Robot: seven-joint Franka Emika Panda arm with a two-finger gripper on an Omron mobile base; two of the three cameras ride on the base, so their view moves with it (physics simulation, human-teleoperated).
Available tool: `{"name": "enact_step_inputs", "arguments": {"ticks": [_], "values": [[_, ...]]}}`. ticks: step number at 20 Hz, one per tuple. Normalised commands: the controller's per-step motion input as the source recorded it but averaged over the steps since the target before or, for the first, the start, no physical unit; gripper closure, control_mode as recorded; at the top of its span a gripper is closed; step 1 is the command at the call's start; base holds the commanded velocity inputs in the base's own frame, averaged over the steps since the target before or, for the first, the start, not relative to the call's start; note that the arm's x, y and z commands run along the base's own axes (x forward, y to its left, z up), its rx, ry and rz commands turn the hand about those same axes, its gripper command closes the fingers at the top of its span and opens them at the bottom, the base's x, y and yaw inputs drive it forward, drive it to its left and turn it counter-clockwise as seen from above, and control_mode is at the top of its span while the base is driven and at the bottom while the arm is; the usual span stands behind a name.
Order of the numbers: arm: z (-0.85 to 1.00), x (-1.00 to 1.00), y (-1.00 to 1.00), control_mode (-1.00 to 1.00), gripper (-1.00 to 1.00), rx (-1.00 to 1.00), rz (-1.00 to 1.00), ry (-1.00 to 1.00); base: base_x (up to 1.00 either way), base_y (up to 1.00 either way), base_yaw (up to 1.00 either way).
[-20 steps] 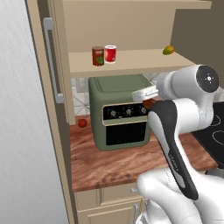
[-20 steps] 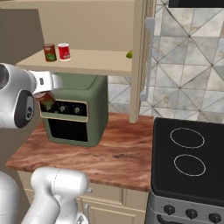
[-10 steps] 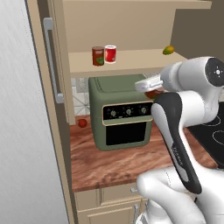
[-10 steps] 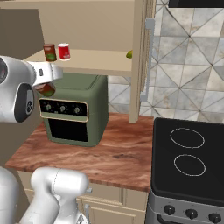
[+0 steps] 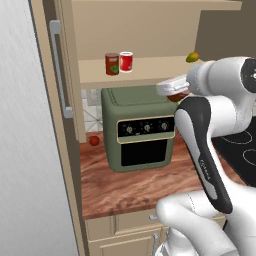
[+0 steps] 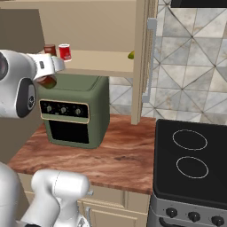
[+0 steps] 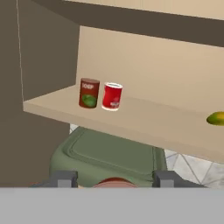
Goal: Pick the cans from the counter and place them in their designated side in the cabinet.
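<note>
Gripper (image 5: pixel 176 93) rose toward cabinet (image 5: pixel 150 70), fingers clamping a mostly hidden reddish-brown can (image 7: pixel 114 182).

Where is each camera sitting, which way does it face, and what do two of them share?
Left base view: behind the arm's left, facing the cabinet and green oven; arm lower right.
Right base view: behind its right, same oven, stove; arm lower left.
Hand view: on the hand, facing the shelf; finger tips at the bottom.
All share the two cans.

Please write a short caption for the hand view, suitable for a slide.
Gripper, shut on a reddish can, faces the cabinet shelf where two cans stand side by side.
</note>
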Motion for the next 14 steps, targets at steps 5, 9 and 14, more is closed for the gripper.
{"name": "enact_step_inputs", "arguments": {"ticks": [5,9,14], "values": [[0.20,0.13,-0.05,-1.00,1.00,0.00,0.01,-0.05,0.00,0.00,0.00],[0.14,0.26,-0.01,-1.00,1.00,0.00,0.00,-0.02,0.00,0.00,0.00],[0.14,0.29,-0.02,-1.00,1.00,0.00,0.00,-0.01,0.00,0.00,0.00]]}}
